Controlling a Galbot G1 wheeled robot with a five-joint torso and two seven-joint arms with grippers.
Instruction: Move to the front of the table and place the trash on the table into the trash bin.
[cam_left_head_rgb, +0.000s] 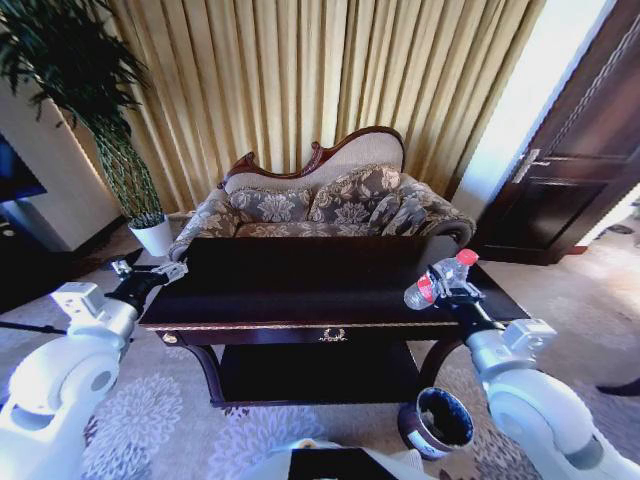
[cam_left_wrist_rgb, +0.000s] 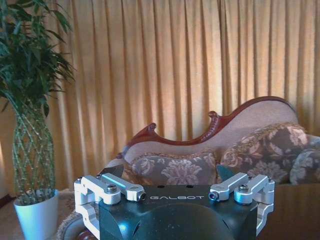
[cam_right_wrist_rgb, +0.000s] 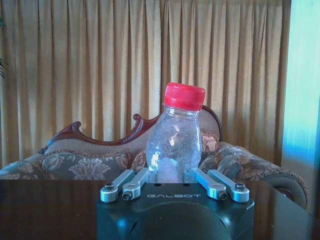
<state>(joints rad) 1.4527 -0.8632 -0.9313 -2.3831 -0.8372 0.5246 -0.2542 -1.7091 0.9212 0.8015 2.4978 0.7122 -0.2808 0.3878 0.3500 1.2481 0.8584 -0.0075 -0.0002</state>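
gold curtains (cam_left_head_rgb: 300, 90) hang behind a floral sofa (cam_left_head_rgb: 320, 205), with a potted plant (cam_left_head_rgb: 110, 130) at the left and a dark door (cam_left_head_rgb: 580, 150) at the right. in front of the sofa stands the dark glossy worktop (cam_left_head_rgb: 300, 280), gold trim along its front edge and a lower shelf beneath, on a patterned carpet (cam_left_head_rgb: 160, 420).

the right claw (cam_left_head_rgb: 447, 284) is raised over the worktop's right end and pinches the bottle (cam_left_head_rgb: 438, 280), a clear one with a red cap and red label, lying tilted with the cap pointing up and away. in the right wrist view the bottle (cam_right_wrist_rgb: 176, 137) sits between the two metal fingers (cam_right_wrist_rgb: 122, 184), its base down in the claw (cam_right_wrist_rgb: 175, 182) and the cap on top.

the left claw (cam_left_head_rgb: 168, 268) hovers at the worktop's left end; in the left wrist view the claw (cam_left_wrist_rgb: 175, 192) is spread, with nothing between its fingers (cam_left_wrist_rgb: 115, 187).

the bin (cam_left_head_rgb: 437, 421), round and dark with a black inside, stands on the carpet by the worktop's right front leg, below the right arm.
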